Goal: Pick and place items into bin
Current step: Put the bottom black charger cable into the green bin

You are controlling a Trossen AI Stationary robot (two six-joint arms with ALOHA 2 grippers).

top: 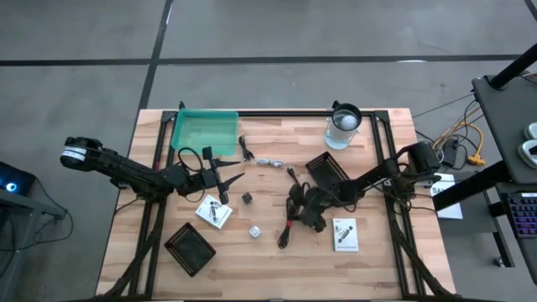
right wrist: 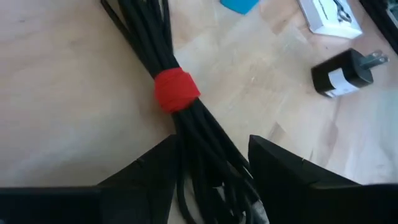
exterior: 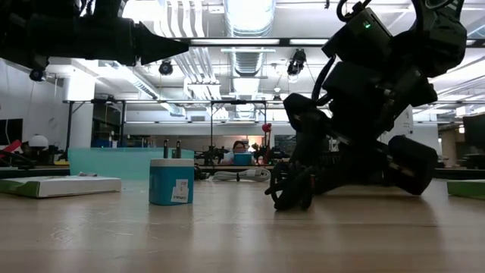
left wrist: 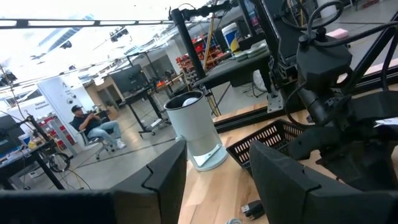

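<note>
Black cable bundle (right wrist: 186, 130) with a red tie lies well right of the green bin (top: 204, 132), straddled by the right gripper's (right wrist: 211, 168) unclenched fingers, presumably for pickup.

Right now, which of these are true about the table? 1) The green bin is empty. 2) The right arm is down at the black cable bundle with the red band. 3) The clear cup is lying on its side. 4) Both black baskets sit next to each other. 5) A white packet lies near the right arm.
1) True: nothing shows inside the green bin.
2) True: the right gripper has its jaws open astride the black-and-red cable.
3) False: the clear cup stands upright with a white ball inside.
4) False: one black basket is near the front left, the other black basket is by the right arm.
5) True: the white packet.
</note>
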